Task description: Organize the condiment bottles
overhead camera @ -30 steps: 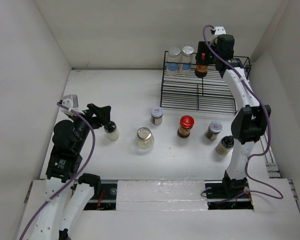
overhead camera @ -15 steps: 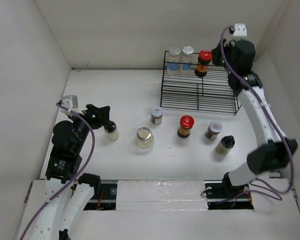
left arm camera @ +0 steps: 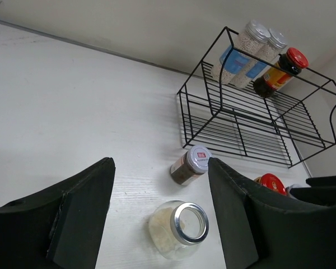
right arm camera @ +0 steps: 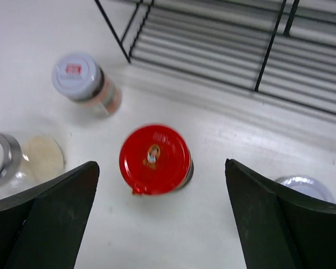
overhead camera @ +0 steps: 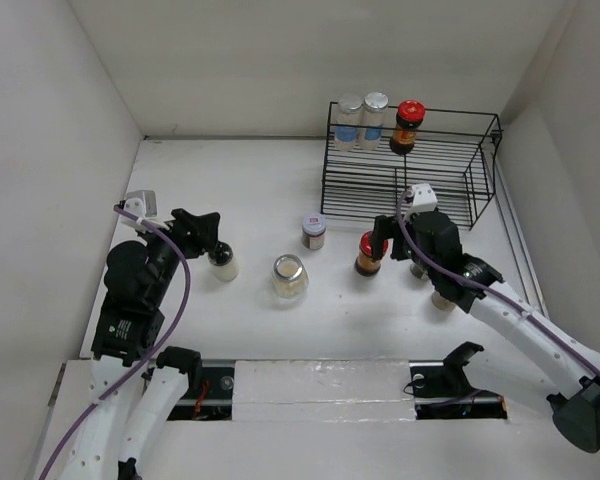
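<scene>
The black wire rack [overhead camera: 430, 160] stands at the back right of the table. On its upper shelf are 2 blue-labelled clear jars [left arm camera: 242, 51] of pale grains, touching each other, with a red-capped dark bottle [overhead camera: 407, 125] just beside them.

On the table in front, a glass jar [overhead camera: 290, 276] holds pale powder (I cannot tell whether it is upright or tilted). A red-capped jar [right arm camera: 155, 159] stands to its right. A small silver-lidded jar [overhead camera: 314, 232] of brown spice stands between them, nearer the rack.

The right gripper [right arm camera: 161, 168] hovers over the red-capped jar, fingers spread wide on either side, gripping nothing. The left gripper [left arm camera: 159, 168] is parted and empty. A black-capped white bottle [overhead camera: 223, 265] stands just beside it.
</scene>
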You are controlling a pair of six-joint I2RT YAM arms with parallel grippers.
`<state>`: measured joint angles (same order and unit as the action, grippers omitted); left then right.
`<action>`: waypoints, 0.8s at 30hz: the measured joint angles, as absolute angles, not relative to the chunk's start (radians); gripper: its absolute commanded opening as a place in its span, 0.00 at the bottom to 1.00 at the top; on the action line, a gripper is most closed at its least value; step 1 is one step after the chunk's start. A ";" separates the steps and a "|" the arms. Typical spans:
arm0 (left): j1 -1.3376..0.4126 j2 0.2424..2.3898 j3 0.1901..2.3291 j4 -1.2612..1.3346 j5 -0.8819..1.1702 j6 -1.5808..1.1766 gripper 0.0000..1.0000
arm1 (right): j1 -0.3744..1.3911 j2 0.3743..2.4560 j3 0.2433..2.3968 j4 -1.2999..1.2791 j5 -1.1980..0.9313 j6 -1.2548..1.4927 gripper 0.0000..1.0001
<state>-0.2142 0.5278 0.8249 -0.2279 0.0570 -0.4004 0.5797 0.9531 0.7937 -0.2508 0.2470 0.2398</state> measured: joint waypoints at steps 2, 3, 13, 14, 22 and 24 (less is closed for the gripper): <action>-0.214 0.530 0.825 -0.229 0.057 -0.400 0.64 | 0.596 0.956 0.768 -0.281 0.251 0.245 1.00; -0.214 0.531 0.825 -0.228 0.057 -0.400 0.64 | 0.598 0.964 0.764 -0.288 0.248 0.247 1.00; -0.214 0.534 0.825 -0.228 0.056 -0.400 0.64 | 0.630 1.164 0.764 -0.250 0.231 0.239 0.93; -0.214 0.534 0.825 -0.228 0.056 -0.400 0.64 | 0.630 1.178 0.764 -0.241 0.230 0.239 0.86; -0.214 0.535 0.825 -0.228 0.057 -0.400 0.65 | 0.630 1.227 0.764 -0.175 0.269 0.217 0.41; -0.214 0.535 0.825 -0.228 0.057 -0.400 0.65 | 0.630 1.220 0.764 -0.183 0.270 0.214 0.41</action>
<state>-0.2142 0.5346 0.8249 -0.2279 0.0566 -0.4004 0.6300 1.2201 0.7639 -0.1829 0.2699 0.2138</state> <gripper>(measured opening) 0.651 0.733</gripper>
